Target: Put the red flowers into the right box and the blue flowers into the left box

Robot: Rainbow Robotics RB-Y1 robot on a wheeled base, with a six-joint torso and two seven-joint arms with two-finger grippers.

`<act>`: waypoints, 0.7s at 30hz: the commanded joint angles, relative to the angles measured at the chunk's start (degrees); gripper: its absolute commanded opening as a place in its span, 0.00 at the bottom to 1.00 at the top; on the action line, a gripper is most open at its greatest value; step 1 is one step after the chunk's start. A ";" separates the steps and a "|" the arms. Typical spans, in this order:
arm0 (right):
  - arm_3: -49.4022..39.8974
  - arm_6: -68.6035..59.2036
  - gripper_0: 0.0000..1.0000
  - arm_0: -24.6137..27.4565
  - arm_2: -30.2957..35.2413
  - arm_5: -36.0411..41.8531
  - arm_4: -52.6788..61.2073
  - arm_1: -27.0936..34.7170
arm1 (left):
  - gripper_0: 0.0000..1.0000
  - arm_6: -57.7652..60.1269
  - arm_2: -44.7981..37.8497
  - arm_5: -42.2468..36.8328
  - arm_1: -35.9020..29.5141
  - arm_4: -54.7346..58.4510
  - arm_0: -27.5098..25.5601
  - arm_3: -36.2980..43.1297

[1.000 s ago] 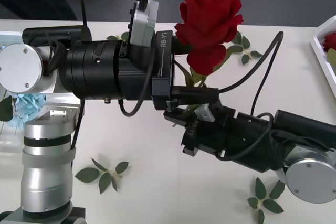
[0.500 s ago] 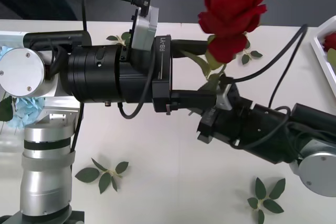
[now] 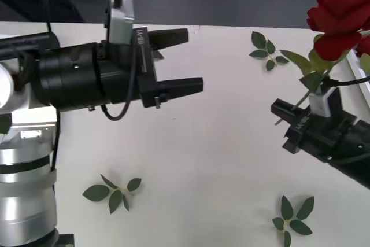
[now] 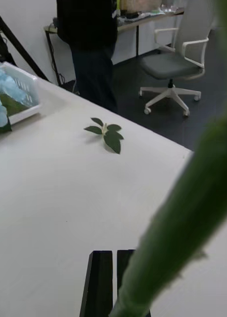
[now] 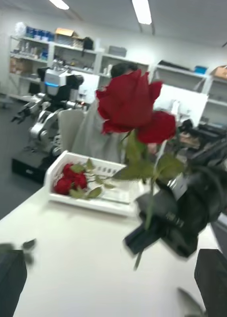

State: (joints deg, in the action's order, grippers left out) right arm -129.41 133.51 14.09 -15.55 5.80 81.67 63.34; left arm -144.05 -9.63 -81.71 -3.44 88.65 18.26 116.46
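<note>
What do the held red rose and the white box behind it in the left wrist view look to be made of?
The red rose, held on its stem by the right gripper, looks artificial, probably fabric: its petals are matte, even deep red and stiff-edged, on a thin, straight green stem, likely plastic. The right box looks like moulded white plastic: smooth, slightly glossy walls and a raised rim. The left gripper hangs open.

Both arms raised, tools well apart

The left tool (image 3: 188, 61) points toward the robot's right, its black fingers spread wide with nothing between them. The right tool (image 3: 315, 110), at the right side, has its fingers clamped together, wrist angled up and leftward.
</note>
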 commanded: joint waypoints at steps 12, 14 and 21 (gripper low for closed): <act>3.72 -3.08 0.00 6.13 32.86 28.56 7.89 -10.87 | 1.00 6.50 -10.94 -6.44 -16.42 -1.55 -0.59 2.81; 6.10 -3.61 0.00 5.07 35.15 31.99 7.89 -11.49 | 1.00 6.50 -12.17 -8.38 -17.30 -1.73 -0.77 2.72; 14.71 -6.25 0.00 -0.46 39.10 39.81 4.64 -11.66 | 1.00 6.15 -15.24 -12.42 -19.41 -3.31 -2.09 2.81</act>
State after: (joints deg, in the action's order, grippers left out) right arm -116.46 130.63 16.21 22.43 44.16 88.07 51.25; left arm -139.10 -23.58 -92.94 -21.48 86.44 17.42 117.12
